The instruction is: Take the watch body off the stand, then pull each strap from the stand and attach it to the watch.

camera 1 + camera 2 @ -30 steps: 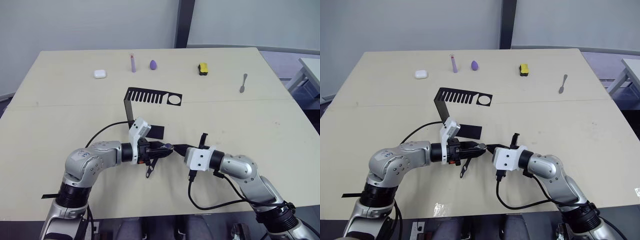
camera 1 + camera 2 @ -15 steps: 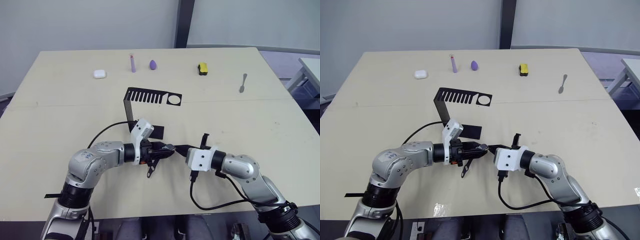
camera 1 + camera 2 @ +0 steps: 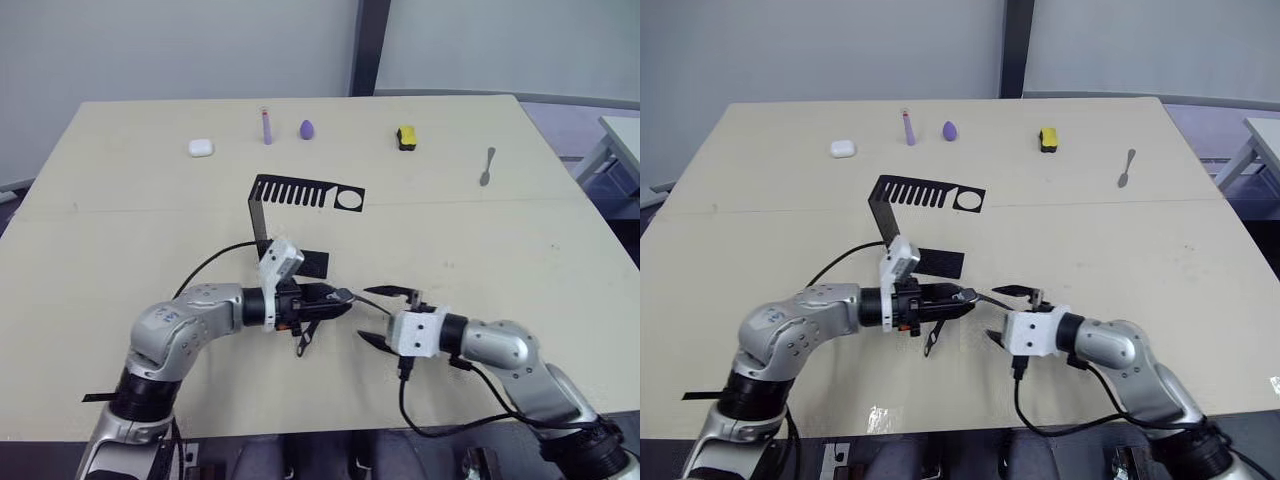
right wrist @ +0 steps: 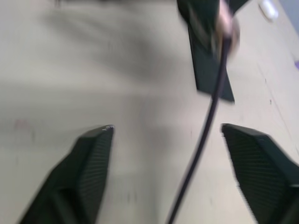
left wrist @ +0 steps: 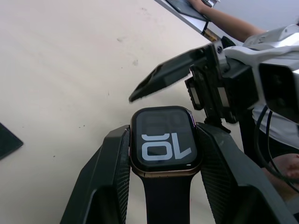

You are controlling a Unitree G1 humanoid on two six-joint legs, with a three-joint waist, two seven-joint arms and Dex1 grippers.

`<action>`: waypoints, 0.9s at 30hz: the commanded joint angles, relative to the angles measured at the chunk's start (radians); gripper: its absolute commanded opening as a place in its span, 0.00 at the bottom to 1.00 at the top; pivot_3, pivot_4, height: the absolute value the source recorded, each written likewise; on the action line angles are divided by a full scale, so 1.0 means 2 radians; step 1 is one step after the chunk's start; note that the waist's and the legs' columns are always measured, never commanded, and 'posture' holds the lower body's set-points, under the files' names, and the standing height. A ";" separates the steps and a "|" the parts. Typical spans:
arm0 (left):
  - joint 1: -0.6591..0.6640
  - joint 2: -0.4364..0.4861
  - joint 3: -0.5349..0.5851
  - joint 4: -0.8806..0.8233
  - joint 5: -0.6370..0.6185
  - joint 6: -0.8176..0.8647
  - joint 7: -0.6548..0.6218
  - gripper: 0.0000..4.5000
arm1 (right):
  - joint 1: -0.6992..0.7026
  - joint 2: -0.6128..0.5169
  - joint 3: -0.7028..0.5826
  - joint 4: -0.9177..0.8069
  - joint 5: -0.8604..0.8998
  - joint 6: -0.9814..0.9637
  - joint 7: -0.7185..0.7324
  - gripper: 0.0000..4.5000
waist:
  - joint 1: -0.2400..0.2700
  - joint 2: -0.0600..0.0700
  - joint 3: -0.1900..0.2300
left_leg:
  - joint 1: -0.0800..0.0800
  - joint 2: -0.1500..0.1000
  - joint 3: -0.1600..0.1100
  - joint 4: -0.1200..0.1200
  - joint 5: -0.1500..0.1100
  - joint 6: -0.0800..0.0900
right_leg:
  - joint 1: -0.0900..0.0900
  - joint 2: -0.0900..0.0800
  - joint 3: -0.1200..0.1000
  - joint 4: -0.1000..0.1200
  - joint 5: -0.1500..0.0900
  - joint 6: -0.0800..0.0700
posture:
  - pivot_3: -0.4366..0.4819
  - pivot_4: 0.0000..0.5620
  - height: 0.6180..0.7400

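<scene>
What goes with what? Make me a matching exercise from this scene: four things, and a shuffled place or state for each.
1 watch body
2 right end effector
3 stand
4 spoon

A far right side of the table
B open
C clamped in the left end effector
D standing mid-table

Pairs: 1-C, 2-B, 3-D, 4-A

A pale wooden desk [image 3: 560, 250] is seen, with small things laid in a row along its far edge. From the left: a white case [image 3: 201, 148], a lilac stick [image 3: 266, 127], a purple egg-shaped piece [image 3: 305, 129] just beside it, and a yellow-black block [image 3: 405, 137]. A metal spoon [image 3: 486, 166] is placed well apart on the right.
</scene>
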 commanded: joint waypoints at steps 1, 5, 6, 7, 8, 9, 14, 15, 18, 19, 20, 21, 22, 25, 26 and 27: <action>0.017 0.028 0.015 -0.023 -0.008 -0.066 -0.077 0.36 | 0.031 -0.019 -0.055 -0.021 0.057 -0.024 0.018 0.99 | 0.000 0.000 0.000 | 0.000 0.000 0.000 0.000 0.000 0.000 | 0.000 0.000 0.000 0.000 0.000 0.000 | 0.48 0.27 1.00; 0.053 0.047 0.005 -0.005 0.063 -0.257 -0.172 0.36 | 0.075 -0.020 -0.119 -0.040 0.155 -0.026 0.036 0.99 | 0.000 0.000 0.000 | 0.000 0.000 0.000 -0.001 0.000 0.000 | 0.000 0.000 0.000 -0.001 0.000 0.000 | 0.48 0.27 1.00; 0.060 0.048 0.001 0.006 0.086 -0.313 -0.192 0.36 | 0.085 -0.018 -0.134 -0.049 0.181 -0.020 0.039 0.99 | 0.000 0.000 0.000 | 0.000 0.000 0.000 -0.001 0.000 0.000 | 0.000 0.000 0.000 -0.001 0.000 0.000 | 0.48 0.27 1.00; 0.067 0.049 -0.002 0.016 0.103 -0.359 -0.209 0.36 | 0.092 -0.017 -0.146 -0.057 0.202 -0.013 0.042 0.99 | 0.000 0.000 0.000 | 0.000 0.000 0.000 -0.001 0.000 0.000 | 0.000 0.000 0.000 -0.001 0.000 0.000 | 0.48 0.27 1.00; 0.074 0.049 -0.003 0.028 0.118 -0.407 -0.227 0.36 | 0.103 -0.019 -0.160 -0.068 0.227 -0.002 0.045 0.99 | 0.000 0.000 0.000 | 0.000 0.000 0.000 -0.001 0.000 0.000 | 0.000 0.000 0.000 -0.001 0.000 0.000 | 0.48 0.27 1.00; 0.078 0.045 -0.002 0.038 0.127 -0.449 -0.242 0.36 | 0.112 -0.022 -0.170 -0.077 0.245 0.007 0.050 0.99 | 0.001 0.000 0.000 | 0.000 0.000 0.000 0.000 0.000 0.000 | 0.000 0.000 0.000 -0.001 0.000 0.000 | 0.48 0.27 1.00; 0.092 0.032 0.009 0.068 0.137 -0.579 -0.275 0.36 | 0.179 -0.020 -0.240 -0.106 0.330 0.004 0.090 0.99 | 0.004 0.000 0.000 | 0.000 0.001 0.000 -0.001 -0.001 0.001 | 0.000 -0.002 0.000 -0.002 0.000 0.000 | 0.48 0.27 1.00; 0.096 0.032 0.010 0.072 0.138 -0.597 -0.282 0.36 | 0.190 -0.022 -0.250 -0.109 0.343 0.012 0.096 0.99 | 0.006 0.000 0.000 | 0.000 0.000 0.000 -0.001 -0.002 0.001 | 0.000 -0.002 0.000 -0.002 0.000 0.000 | 0.48 0.27 1.00; 0.107 0.039 0.008 0.079 0.135 -0.620 -0.294 0.36 | 0.221 -0.031 -0.271 -0.119 0.383 0.044 0.113 0.99 | 0.008 0.000 0.000 | 0.000 0.000 0.000 0.000 -0.003 0.003 | 0.001 -0.001 0.000 -0.002 0.000 0.000 | 0.48 0.27 1.00; 0.108 0.042 0.008 0.080 0.133 -0.619 -0.293 0.36 | 0.229 -0.036 -0.276 -0.122 0.386 0.047 0.123 0.99 | 0.008 0.000 0.000 | 0.000 0.000 0.000 0.000 -0.003 0.004 | 0.001 -0.002 0.000 -0.002 0.000 0.000 | 0.48 0.27 1.00; 0.108 0.043 0.008 0.081 0.132 -0.616 -0.291 0.36 | 0.233 -0.039 -0.280 -0.124 0.385 0.046 0.130 0.99 | 0.008 0.000 0.000 | 0.000 0.001 0.000 0.000 -0.003 0.004 | 0.001 -0.002 0.000 -0.002 0.000 0.000 | 0.48 0.27 1.00; 0.105 0.045 0.007 0.082 0.133 -0.612 -0.290 0.36 | 0.234 -0.038 -0.283 -0.125 0.385 0.046 0.130 0.99 | 0.008 0.000 0.000 | 0.000 0.001 0.000 0.000 -0.003 0.004 | 0.001 -0.002 0.000 -0.002 0.000 0.000 | 0.48 0.27 1.00; 0.102 0.045 0.005 0.082 0.136 -0.610 -0.288 0.36 | 0.235 -0.036 -0.286 -0.126 0.385 0.046 0.129 0.99 | 0.008 0.000 0.000 | 0.000 0.001 0.000 0.000 -0.003 0.004 | 0.001 -0.002 0.000 -0.002 0.000 0.000 | 0.48 0.27 1.00; 0.094 0.035 -0.009 0.071 0.138 -0.601 -0.277 0.36 | 0.231 -0.032 -0.287 -0.130 0.389 0.046 0.131 0.99 | 0.010 0.000 0.000 | 0.000 0.001 0.000 0.000 -0.003 0.004 | 0.001 -0.001 0.000 -0.002 0.000 0.000 | 0.48 0.27 1.00; 0.093 0.032 -0.013 0.067 0.139 -0.600 -0.274 0.36 | 0.230 -0.031 -0.287 -0.131 0.389 0.045 0.132 0.99 | 0.011 0.000 0.000 | 0.000 0.001 0.000 0.000 -0.003 0.004 | 0.001 -0.001 0.000 -0.002 0.000 0.000 | 0.48 0.27 1.00; 0.091 0.027 -0.018 0.065 0.144 -0.602 -0.268 0.36 | 0.227 -0.030 -0.285 -0.132 0.390 0.045 0.132 0.99 | 0.012 0.000 0.000 | 0.000 0.001 0.000 0.000 -0.003 0.004 | 0.001 -0.001 0.000 -0.002 0.000 0.000 | 0.48 0.27 1.00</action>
